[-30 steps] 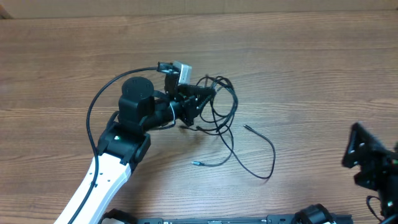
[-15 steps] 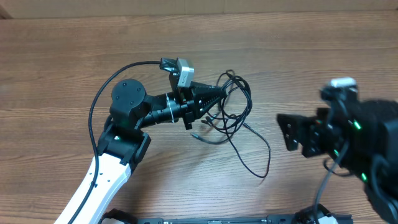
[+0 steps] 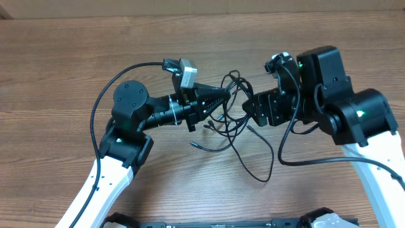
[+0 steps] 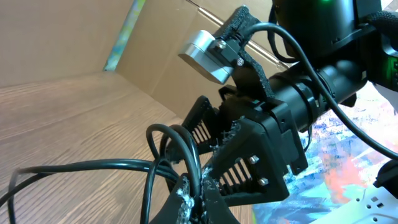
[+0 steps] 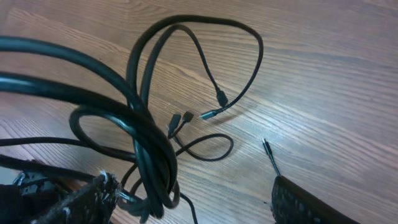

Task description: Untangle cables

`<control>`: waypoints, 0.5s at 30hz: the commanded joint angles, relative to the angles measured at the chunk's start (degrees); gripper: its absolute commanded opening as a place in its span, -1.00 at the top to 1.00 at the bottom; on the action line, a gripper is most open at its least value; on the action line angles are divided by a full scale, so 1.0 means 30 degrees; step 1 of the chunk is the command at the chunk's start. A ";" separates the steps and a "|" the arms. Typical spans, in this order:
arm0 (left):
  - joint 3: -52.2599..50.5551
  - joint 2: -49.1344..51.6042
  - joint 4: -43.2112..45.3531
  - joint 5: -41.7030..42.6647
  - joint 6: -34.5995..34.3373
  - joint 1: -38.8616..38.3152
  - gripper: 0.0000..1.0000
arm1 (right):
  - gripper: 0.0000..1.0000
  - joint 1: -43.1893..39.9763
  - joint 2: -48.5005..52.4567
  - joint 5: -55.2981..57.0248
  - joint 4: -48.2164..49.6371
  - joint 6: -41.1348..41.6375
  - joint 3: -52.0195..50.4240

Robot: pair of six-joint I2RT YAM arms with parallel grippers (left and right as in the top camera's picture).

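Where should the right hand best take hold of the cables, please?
Probably the loops of the cables just right of the left hand, which pins the tangle. Come from the right, right hand open across the strands: there they arch up, bunched together, facing it.

Black cables, table — brown wood grain, black-and-white arms

You've got a wood-grain table filling the overhead view, its pale brown boards running left to right. In the left wrist view a plain cardboard wall stands along its far edge, and a strip of yellow-green tape slants up it. At that view's right edge you see a bright blue-and-red patterned sheet, with a white plastic piece in the bottom corner.
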 commanded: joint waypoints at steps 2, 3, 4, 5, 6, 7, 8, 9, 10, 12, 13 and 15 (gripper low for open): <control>0.0291 -0.0087 0.0219 0.0051 -0.0182 -0.0124 0.92 | -0.34 -0.0015 0.0248 -0.0328 0.0124 -0.0306 0.0248; 0.0291 -0.0087 0.0219 -0.0022 -0.0182 -0.0124 0.92 | -0.21 -0.0015 0.0291 -0.0321 0.0131 -0.0306 0.0248; 0.0291 -0.0087 0.0226 -0.0022 -0.0182 -0.0124 0.92 | -0.04 -0.0015 0.0291 -0.0321 0.0138 -0.0313 0.0248; 0.0291 -0.0087 0.0219 -0.0022 -0.0182 -0.0124 0.92 | 0.10 -0.0015 0.0291 -0.0321 0.0153 -0.0306 0.0248; 0.0291 -0.0087 0.0211 -0.0015 -0.0182 -0.0124 0.92 | 0.24 -0.0015 0.0284 -0.0321 0.0153 -0.0306 0.0248; 0.0291 -0.0087 0.0219 -0.0022 -0.0182 -0.0124 0.92 | 0.33 -0.0015 0.0284 -0.0321 0.0146 -0.0306 0.0248; 0.0291 -0.0087 0.0233 -0.0044 -0.0182 -0.0124 0.92 | 0.40 -0.0015 0.0284 -0.0321 0.0146 -0.0313 0.0248; 0.0291 -0.0087 0.0226 -0.0080 -0.0182 -0.0124 0.92 | 0.43 -0.0015 0.0284 -0.0321 0.0146 -0.0313 0.0248; 0.0291 -0.0087 0.0233 -0.0095 -0.0189 -0.0124 0.92 | 0.45 -0.0015 0.0284 -0.0321 0.0153 -0.0313 0.0248; 0.0291 -0.0087 0.0313 -0.0160 -0.0335 -0.0124 0.92 | 0.54 -0.0015 0.0284 -0.0321 0.0160 -0.0350 0.0248; 0.0291 -0.0087 0.0313 -0.0168 -0.0321 -0.0124 0.92 | 0.60 -0.0015 0.0284 -0.0321 0.0160 -0.0379 0.0248; 0.0291 -0.0087 0.0306 -0.0160 -0.0321 -0.0124 0.91 | 0.75 -0.0015 0.0284 -0.0321 0.0146 -0.0372 0.0248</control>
